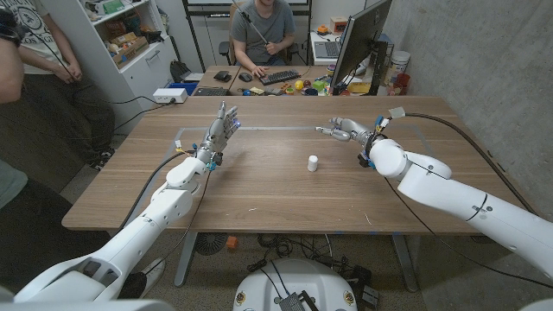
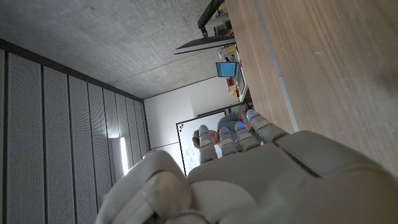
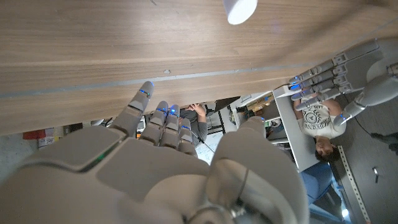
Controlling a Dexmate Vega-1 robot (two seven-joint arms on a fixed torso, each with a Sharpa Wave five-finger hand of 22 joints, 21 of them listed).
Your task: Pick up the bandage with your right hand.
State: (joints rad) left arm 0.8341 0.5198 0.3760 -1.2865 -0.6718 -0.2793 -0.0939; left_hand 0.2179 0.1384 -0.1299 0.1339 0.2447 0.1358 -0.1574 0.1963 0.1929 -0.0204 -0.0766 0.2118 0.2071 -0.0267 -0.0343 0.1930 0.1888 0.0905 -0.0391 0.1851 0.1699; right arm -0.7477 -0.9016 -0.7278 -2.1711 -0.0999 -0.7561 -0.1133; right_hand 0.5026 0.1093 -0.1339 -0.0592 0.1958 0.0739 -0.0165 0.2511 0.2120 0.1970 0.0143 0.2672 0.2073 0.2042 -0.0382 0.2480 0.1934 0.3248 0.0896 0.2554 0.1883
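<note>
The bandage, a small white roll, stands upright near the middle of the wooden table; the right wrist view shows it too. My right hand hovers behind it and to its right, a short gap away, fingers stretched toward the table's middle and holding nothing. The right wrist view looks over its palm with the fingers apart. My left hand is raised at the table's left, fingers up and spread, empty; it also appears in the right wrist view and the left wrist view.
A pale tape line runs across the table's far part. Behind the table is a desk with a keyboard, a monitor and a seated person. Another person stands at the far left by a shelf.
</note>
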